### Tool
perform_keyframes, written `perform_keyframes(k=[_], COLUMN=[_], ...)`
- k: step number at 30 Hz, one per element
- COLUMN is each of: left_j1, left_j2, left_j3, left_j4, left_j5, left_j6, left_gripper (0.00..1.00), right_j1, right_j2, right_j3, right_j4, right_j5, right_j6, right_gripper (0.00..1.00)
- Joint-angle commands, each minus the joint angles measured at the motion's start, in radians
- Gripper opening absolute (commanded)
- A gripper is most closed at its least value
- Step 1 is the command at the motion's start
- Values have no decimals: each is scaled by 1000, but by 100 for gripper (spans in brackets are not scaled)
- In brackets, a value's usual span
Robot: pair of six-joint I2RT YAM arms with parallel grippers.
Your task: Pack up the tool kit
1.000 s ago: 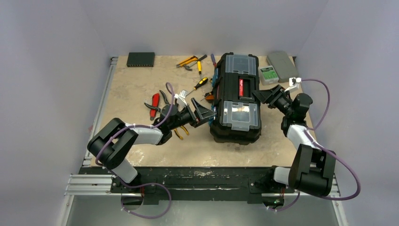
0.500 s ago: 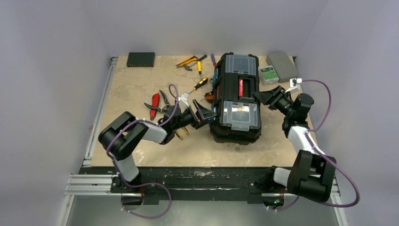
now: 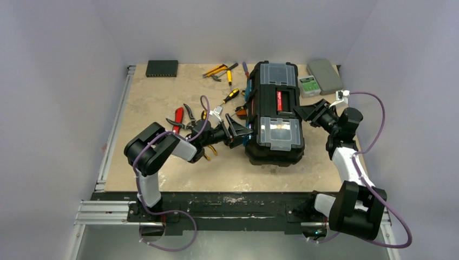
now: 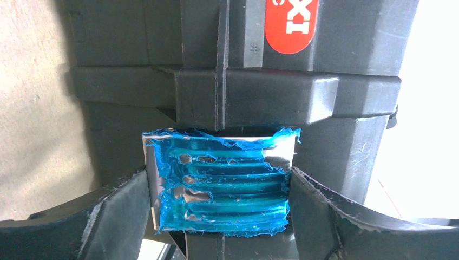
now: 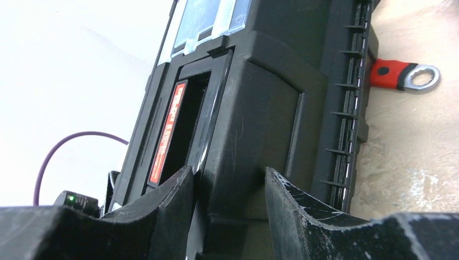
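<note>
Large black plastic toolbox (image 3: 275, 114), lid closed, two clear-lidded compartments and a red-labelled handle, lying lengthwise on a beige table (image 3: 157, 162). Left gripper (image 3: 240, 131) at the box's left side, jaws closed on a blue latch; right gripper (image 3: 302, 111) at its right edge, grip not discernible. Red-handled pliers (image 3: 177, 118) and yellow-black screwdrivers (image 3: 229, 96) loose at left. Small grey case and clear box with green contents (image 3: 309, 85) far right; flat black rectangular box (image 3: 162, 67) far left.

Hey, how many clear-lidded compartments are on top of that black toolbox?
2. The far compartment sits at the far end of the toolbox lid, the near compartment at its near end, the red-labelled handle between them. None looks hidden.
</note>
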Motion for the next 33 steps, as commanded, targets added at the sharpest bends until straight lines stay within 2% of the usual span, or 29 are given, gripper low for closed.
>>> perform_keyframes(k=[1, 8, 12, 14, 18, 25, 33], left_j1=[-53, -63, -70, -78, -98, -141, -150], left_j2=[46, -25, -90, -125, -191, -307, -302], left_j3=[111, 127, 138, 144, 181, 249, 302], left_j4=[30, -22, -113, -177, -319, -629, -747], left_j5=[5, -7, -20, -34, -68, -192, -227], left_j6=[-28, 22, 83, 122, 213, 387, 425], left_gripper=[75, 41, 18, 11, 3, 0, 0], right_j1=[47, 47, 50, 50, 49, 51, 64], right_j2=[17, -30, -58, -63, -56, -60, -56], right_j3=[-77, -25, -14, -10, -17, -22, -21], right_j4=[-427, -578, -619, -633, -625, -617, -621], right_j5=[-55, 60, 120, 141, 134, 144, 176], right_j6=[-127, -226, -251, -258, -255, -247, -250], right_gripper=[31, 37, 34, 32, 32, 31, 30])
